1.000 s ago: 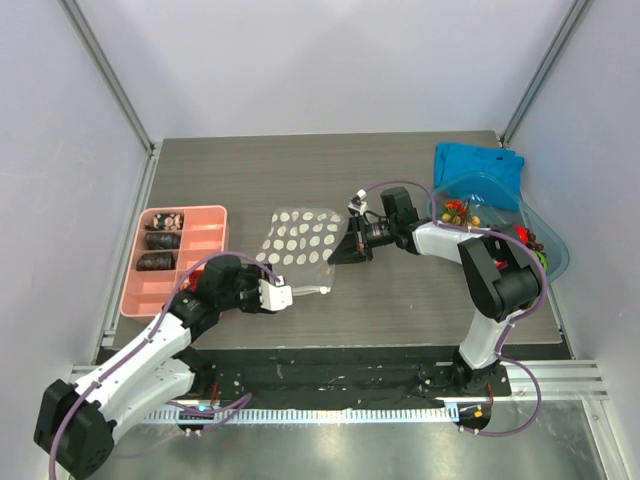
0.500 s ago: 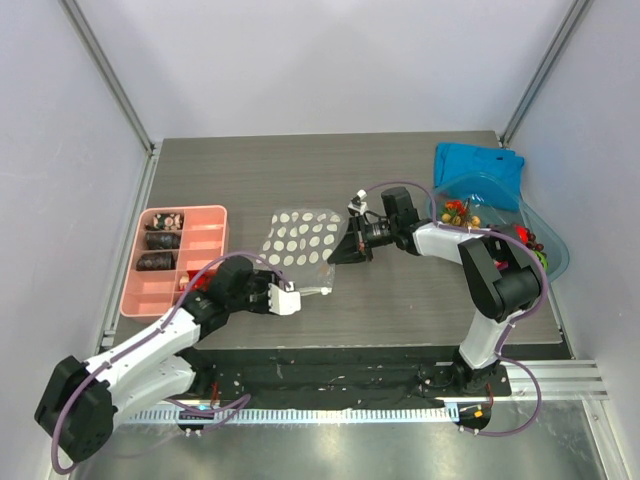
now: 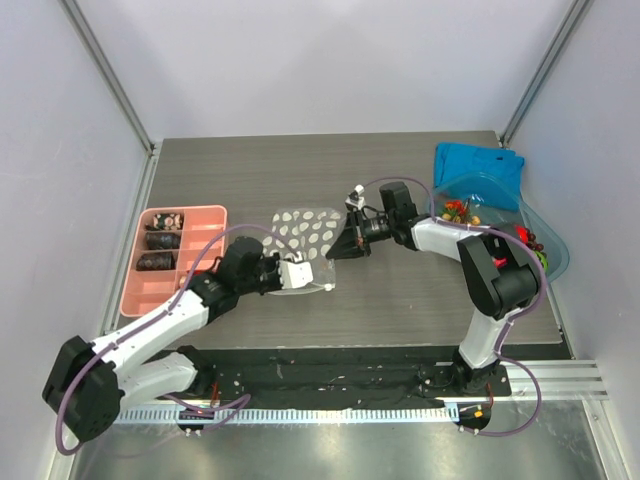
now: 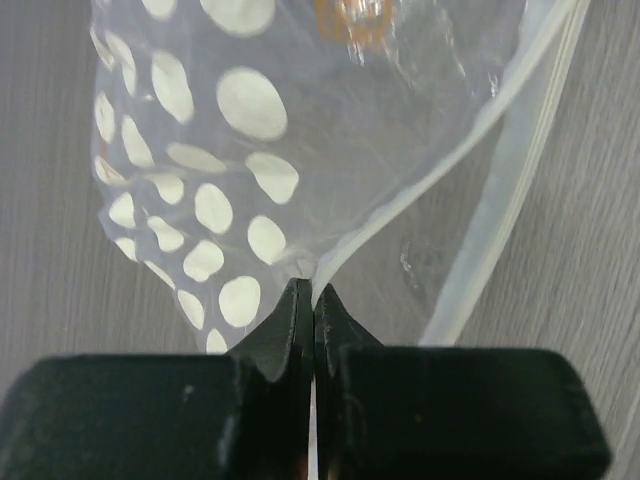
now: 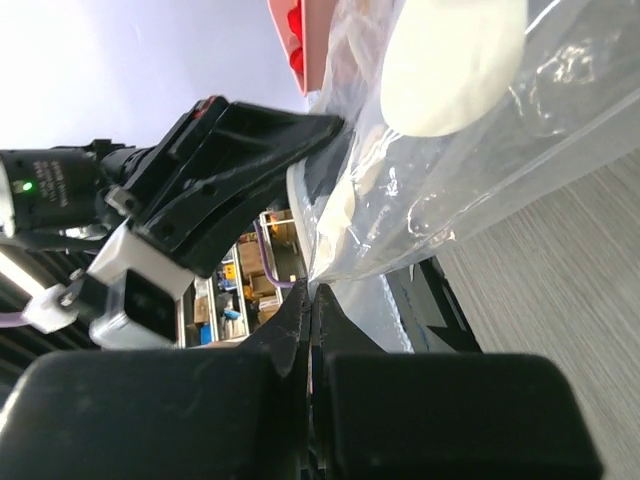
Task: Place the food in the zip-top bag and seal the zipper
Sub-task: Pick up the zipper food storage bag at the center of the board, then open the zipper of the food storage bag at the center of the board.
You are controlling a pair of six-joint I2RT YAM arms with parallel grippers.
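The clear dotted zip-top bag [image 3: 303, 238] lies mid-table, its mouth edge held at two points. My left gripper [image 3: 308, 272] is shut on the bag's near corner, pinching the film [image 4: 250, 150] at my fingertips [image 4: 308, 292]. The whitish zipper [image 4: 505, 190] runs off to the right of that pinch. My right gripper [image 3: 343, 248] is shut on the bag's right edge, and the film [image 5: 480, 130] rises from its tips [image 5: 312, 290]. The food [image 3: 458, 210], red, orange and yellow pieces, sits in the tub at the right, with a dark grape bunch [image 3: 530, 240] beside it.
A clear blue-tinted tub [image 3: 553, 262] stands at the right edge with a blue cloth [image 3: 480, 160] behind it. A pink compartment tray [image 3: 135, 292] holding dark items sits at the left. Grey walls and frame posts surround the table.
My left gripper has moved up and right to the bag's near corner and shut on it. The right gripper has stayed shut on the bag's right edge.
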